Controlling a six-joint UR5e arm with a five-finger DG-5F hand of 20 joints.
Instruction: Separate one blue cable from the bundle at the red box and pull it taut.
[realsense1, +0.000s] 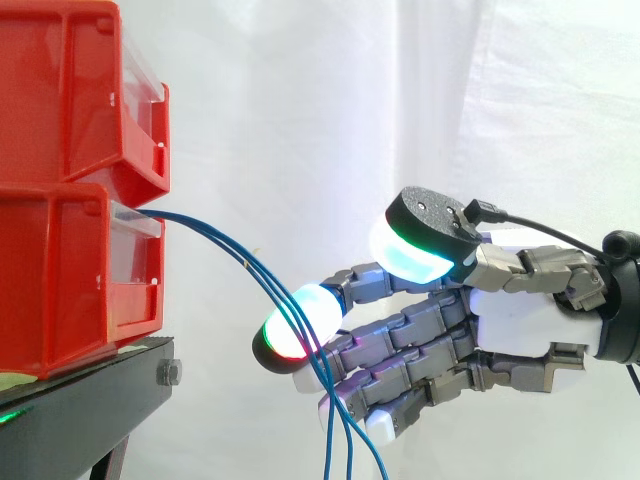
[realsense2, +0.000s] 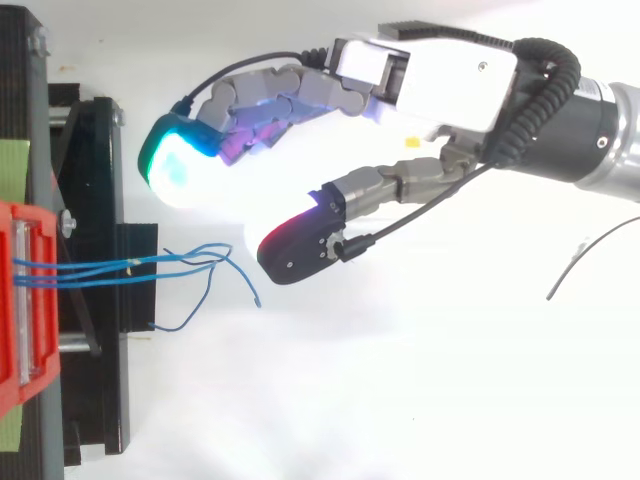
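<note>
- At the left edge of the side view, where do the cables start?
- Three thin blue cables (realsense1: 245, 262) leave the clear front (realsense1: 135, 232) of the lower red bin (realsense1: 60, 270), which sits on the black stand (realsense1: 90, 400). They arc down to the lower centre of the frame and cross in front of one glowing fingertip (realsense1: 280, 338). Contact cannot be confirmed.
- Hand state?
- The hand (realsense1: 530, 320) occupies the right of the frame. Its fingers are partly curled and close together with the thumb apart above them, and it holds nothing.
- Handling properties?
- Judged light, limp and slightly springy, with a smooth jacket likely to slip. A firm pinch between pads is advised. Excess pull may strain the end anchored in the bin.
- Where to grip?
- In the top view the strands run together near the bin and fan apart at their free ends, centre left. Take a single strand there, where it stands clear of its neighbours.
- Markings?
- No legible writing on bin, cables or stand.
</note>
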